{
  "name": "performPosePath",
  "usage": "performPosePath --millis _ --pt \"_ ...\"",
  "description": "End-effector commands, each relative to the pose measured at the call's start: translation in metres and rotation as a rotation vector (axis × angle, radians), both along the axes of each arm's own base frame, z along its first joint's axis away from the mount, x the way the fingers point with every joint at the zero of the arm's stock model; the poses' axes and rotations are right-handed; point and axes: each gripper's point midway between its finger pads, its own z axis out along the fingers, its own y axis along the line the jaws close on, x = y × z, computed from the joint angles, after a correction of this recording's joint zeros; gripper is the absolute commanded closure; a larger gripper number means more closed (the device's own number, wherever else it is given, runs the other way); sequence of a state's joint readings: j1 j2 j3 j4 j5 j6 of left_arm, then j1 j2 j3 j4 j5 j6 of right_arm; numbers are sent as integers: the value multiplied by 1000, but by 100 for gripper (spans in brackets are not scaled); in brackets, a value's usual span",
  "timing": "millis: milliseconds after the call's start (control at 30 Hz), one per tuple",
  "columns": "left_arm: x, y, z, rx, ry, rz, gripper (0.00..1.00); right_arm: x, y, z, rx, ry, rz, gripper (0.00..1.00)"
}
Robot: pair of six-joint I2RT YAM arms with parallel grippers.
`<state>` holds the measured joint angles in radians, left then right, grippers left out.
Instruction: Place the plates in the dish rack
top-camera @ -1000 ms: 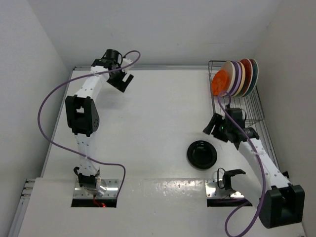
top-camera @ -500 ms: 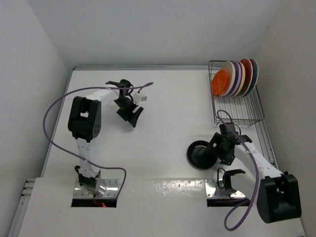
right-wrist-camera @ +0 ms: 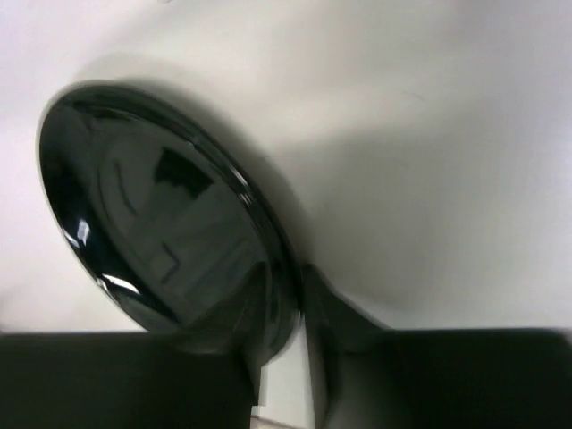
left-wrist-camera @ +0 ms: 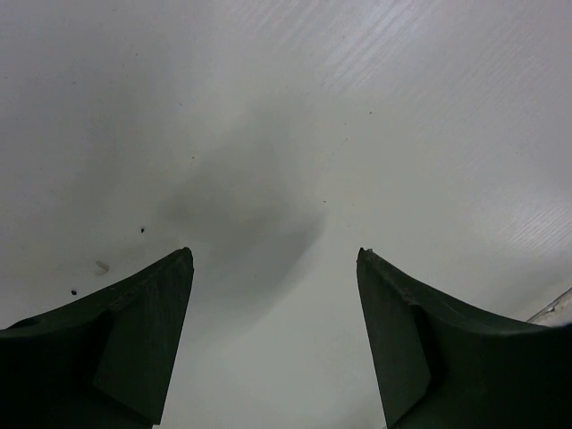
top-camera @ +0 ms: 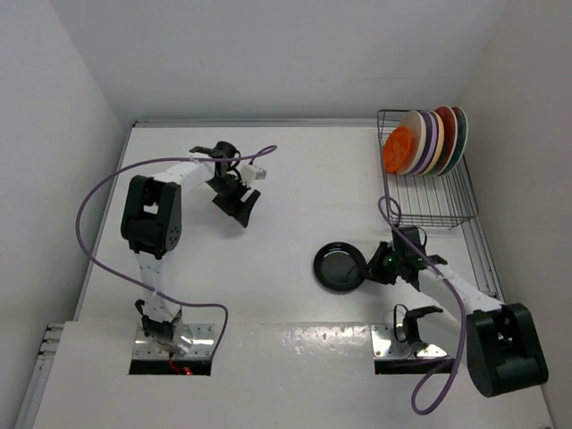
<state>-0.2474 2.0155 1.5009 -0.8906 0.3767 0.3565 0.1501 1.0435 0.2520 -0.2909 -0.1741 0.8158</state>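
Top external view: the small glossy black round plate [top-camera: 338, 266] sat on the white table [top-camera: 286, 170], near the dark grey wire dish rack [top-camera: 438, 206] but outside it. Six upright plates [top-camera: 427, 141] filled the rack's far end. The right gripper [top-camera: 372, 266] met the black plate's right rim.

Left wrist view: the left gripper [left-wrist-camera: 273, 340] was released, jaws wide above the table.

Right wrist view: the jaws were clenched on the black plate's rim.

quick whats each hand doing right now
left hand: open, holding nothing
right hand: closed on the rim of the small black plate
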Motion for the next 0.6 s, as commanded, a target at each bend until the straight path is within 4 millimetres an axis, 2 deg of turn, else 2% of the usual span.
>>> performPosePath --millis 0,33,67,133,167,200,267,300,367,400,433,467,567 --pt "9 -3 23 -18 -70 2 21 -40 4 -34 -40 86 174 88" --pt "9 -3 23 -18 -70 2 21 -41 7 -34 -41 91 200 94" --pt "9 -3 23 -18 -70 2 21 -24 13 -24 -46 34 245 99" --pt "10 0 22 0 -75 6 21 -19 23 -19 -66 5 321 100" --pt "10 0 25 -2 -83 6 21 1 35 -2 -77 -63 386 100" --pt "11 2 25 9 -86 9 21 9 39 4 -84 -86 404 100" --pt "13 8 28 18 -98 22 21 41 54 34 -103 -181 447 100" --pt "13 8 28 18 -98 22 21 50 57 42 -107 -206 451 100" --pt "15 14 28 27 -100 36 21 84 72 80 -109 -328 470 100" --pt "16 14 31 25 -109 36 21 99 76 97 -120 -385 481 100" --pt "18 20 31 35 -111 49 21 106 79 102 -127 -406 489 100" --pt "18 20 31 36 -111 49 21 124 84 127 -132 -471 492 100" --pt "20 29 30 48 -113 72 21 149 85 153 -192 -549 508 100"
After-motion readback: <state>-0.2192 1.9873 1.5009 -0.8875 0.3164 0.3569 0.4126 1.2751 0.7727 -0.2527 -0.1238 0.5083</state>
